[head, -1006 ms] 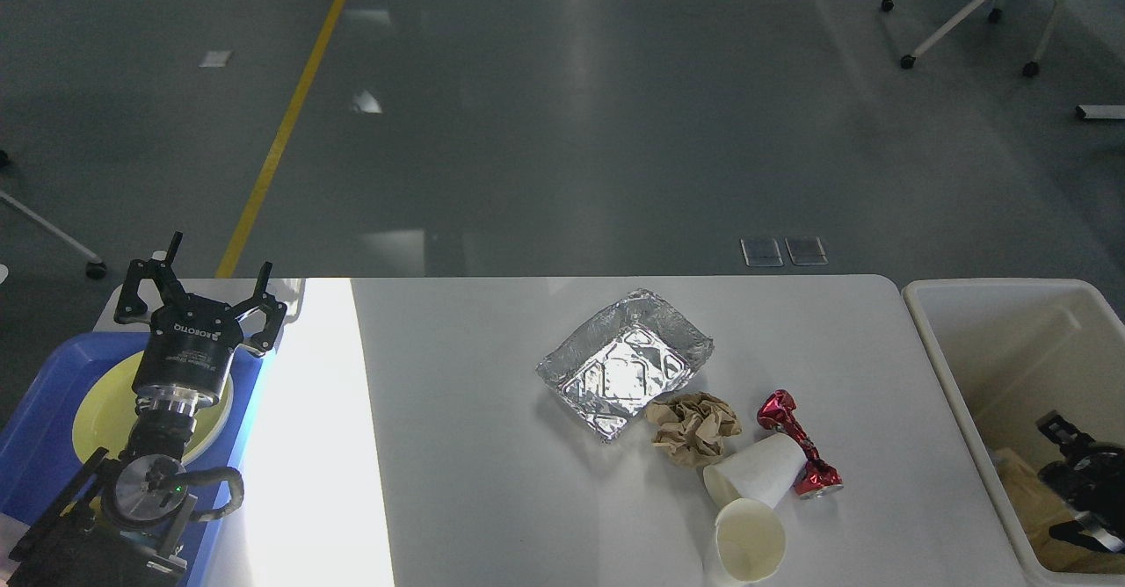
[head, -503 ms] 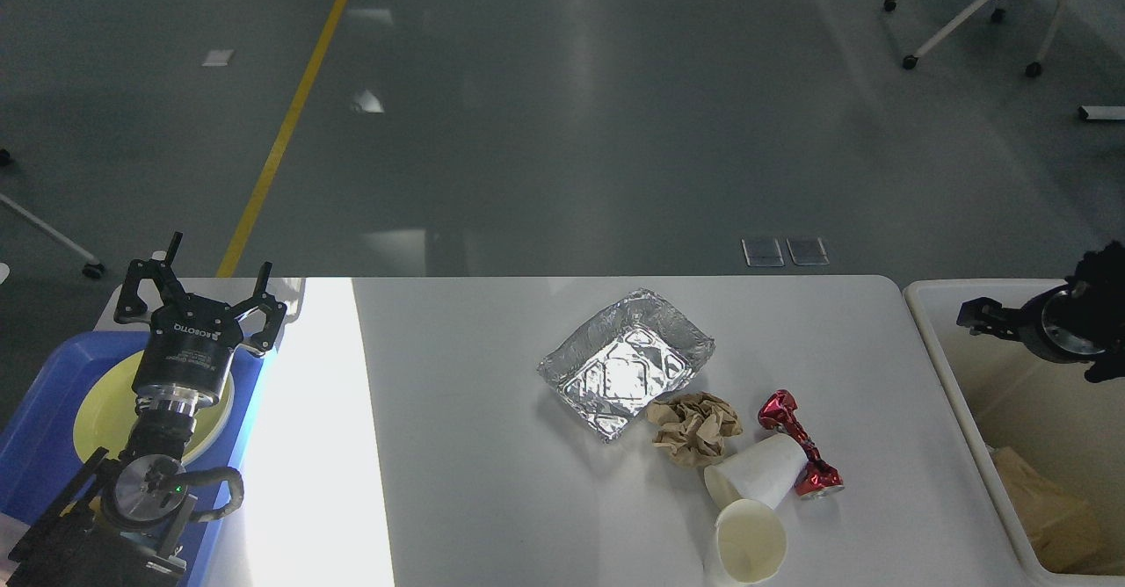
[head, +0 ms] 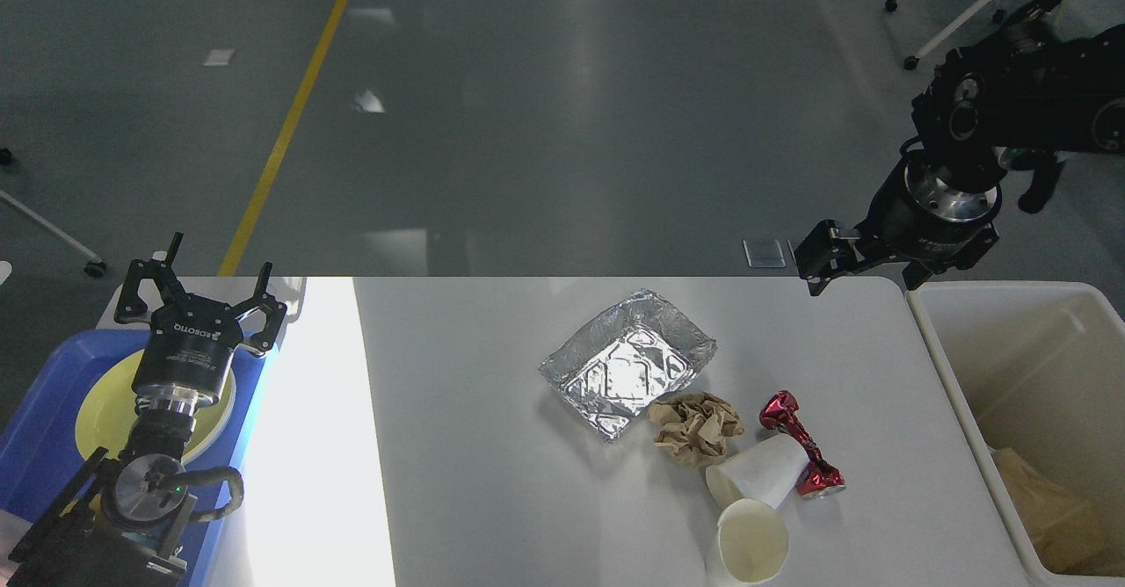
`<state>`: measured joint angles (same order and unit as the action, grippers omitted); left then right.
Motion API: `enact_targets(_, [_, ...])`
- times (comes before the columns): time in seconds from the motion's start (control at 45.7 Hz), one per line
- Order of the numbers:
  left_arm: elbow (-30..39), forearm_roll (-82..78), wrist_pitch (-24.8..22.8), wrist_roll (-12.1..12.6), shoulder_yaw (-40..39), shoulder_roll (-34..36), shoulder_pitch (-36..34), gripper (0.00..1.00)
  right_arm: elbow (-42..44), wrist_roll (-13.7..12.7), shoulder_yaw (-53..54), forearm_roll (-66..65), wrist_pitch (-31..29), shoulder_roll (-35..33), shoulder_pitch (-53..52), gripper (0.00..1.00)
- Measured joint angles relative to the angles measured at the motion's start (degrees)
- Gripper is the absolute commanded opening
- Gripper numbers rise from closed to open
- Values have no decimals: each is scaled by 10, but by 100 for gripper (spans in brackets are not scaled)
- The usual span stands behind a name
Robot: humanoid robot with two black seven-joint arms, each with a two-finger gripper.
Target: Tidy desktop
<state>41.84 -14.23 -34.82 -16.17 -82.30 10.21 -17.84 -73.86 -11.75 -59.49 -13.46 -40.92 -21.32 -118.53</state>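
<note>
The white desktop [head: 475,446] carries a crumpled foil tray [head: 626,363], a ball of brown paper [head: 694,427], a twisted red foil wrapper [head: 802,445] and two paper cups, one lying on its side [head: 760,473] and one at the front edge [head: 749,541]. My right gripper [head: 870,269] hangs in the air over the desktop's far right corner, open and empty, well above the litter. Over at the left, my left gripper [head: 215,257] stands open above a yellow plate [head: 98,411], holding nothing.
A cream bin [head: 967,394] stands beside the desktop's right edge with brown paper [head: 1050,508] inside. A blue tray [head: 35,429] holds the yellow plate at the left. A bright strip of light crosses the desktop's left part. Chair legs stand on the floor beyond.
My right arm has risen out of the cream bin and swung up and left to the desktop's far right corner. The left arm and the litter have not moved.
</note>
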Motion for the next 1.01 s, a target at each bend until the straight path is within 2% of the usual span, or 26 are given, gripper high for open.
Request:
enact_targets(0.044, [0, 0, 0, 0, 0, 0, 0, 97, -42, 0, -15, 51, -19, 12, -50, 100])
enact_targets(0.153, [0, 0, 0, -1, 0, 0, 0, 97, -109, -1, -26, 90, -23, 37, -121, 100])
enact_targets(0.35, [0, 0, 0, -1, 0, 0, 0, 97, -201, -7, -35, 144, 14, 95, -217, 100])
enact_targets(0.525, [0, 0, 0, -1, 0, 0, 0, 97, -214, -45, -46, 209, 62, 123, -230, 100])
enact_targets(0.59, [0, 0, 0, -1, 0, 0, 0, 97, -214, -52, -48, 220, 68, 123, -230, 100])
enact_targets(1.006, [0, 0, 0, -1, 0, 0, 0, 97, -202, -56, -51, 286, 71, 111, -199, 100])
